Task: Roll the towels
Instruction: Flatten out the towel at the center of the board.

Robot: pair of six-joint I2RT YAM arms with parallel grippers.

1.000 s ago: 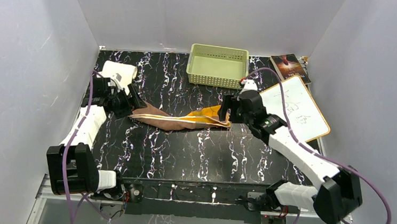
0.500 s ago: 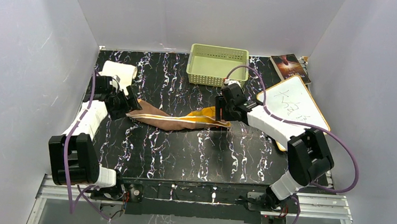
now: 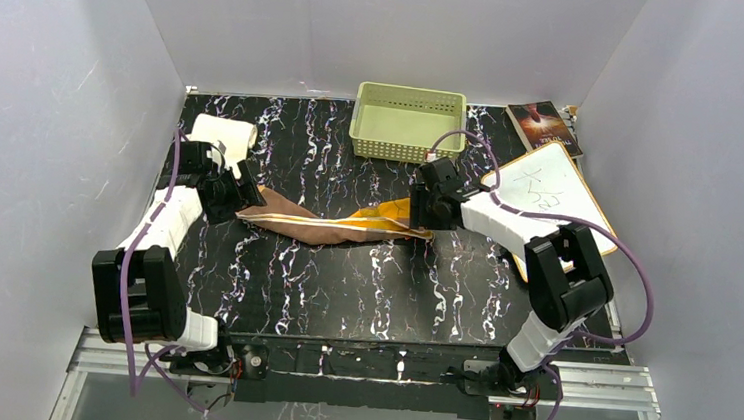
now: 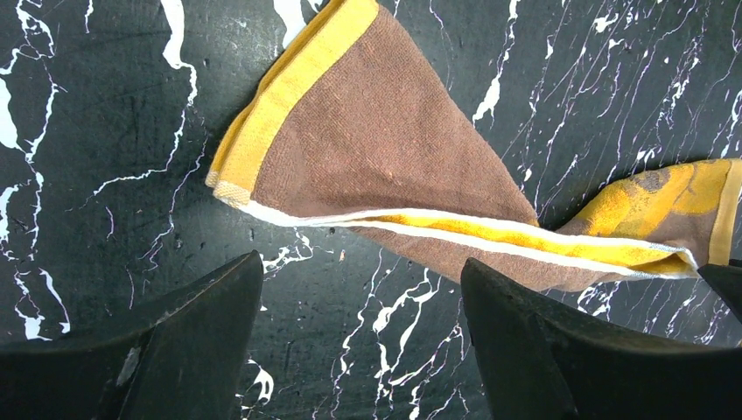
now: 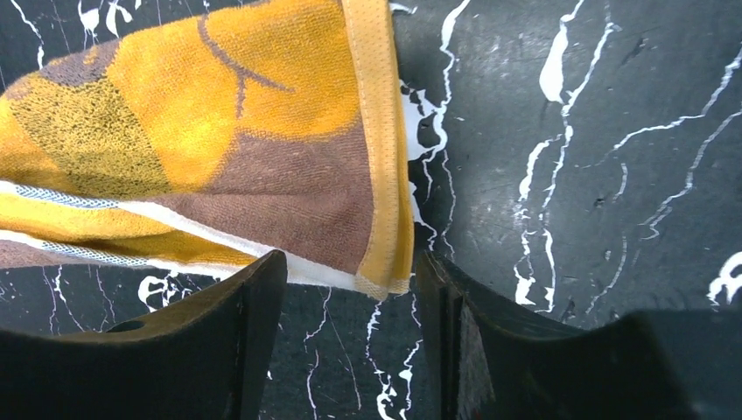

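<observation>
The mustard-yellow and brown towel (image 3: 332, 225) lies twisted in a long strip across the middle of the black marbled table (image 3: 342, 288). My left gripper (image 3: 245, 194) stands open at its left end. In the left wrist view the brown corner (image 4: 367, 149) lies just beyond the gripper (image 4: 359, 267), with bare table between the fingers. My right gripper (image 3: 416, 213) is at the right end, closing. The yellow-edged corner (image 5: 381, 262) reaches just between its tips (image 5: 350, 267), touching neither finger. The cream-white towel (image 3: 225, 136) sits rolled up at the back left.
A pale green basket (image 3: 407, 123) stands at the back centre. A white board with an orange rim (image 3: 559, 200) lies at the right, partly under my right arm. A dark book (image 3: 545, 125) lies behind it. White walls close in three sides.
The right arm has folded in, its elbow swinging from the near right up toward the board. Its gripper has settled lower at the towel's right corner with narrower jaws. The left arm has barely moved.
</observation>
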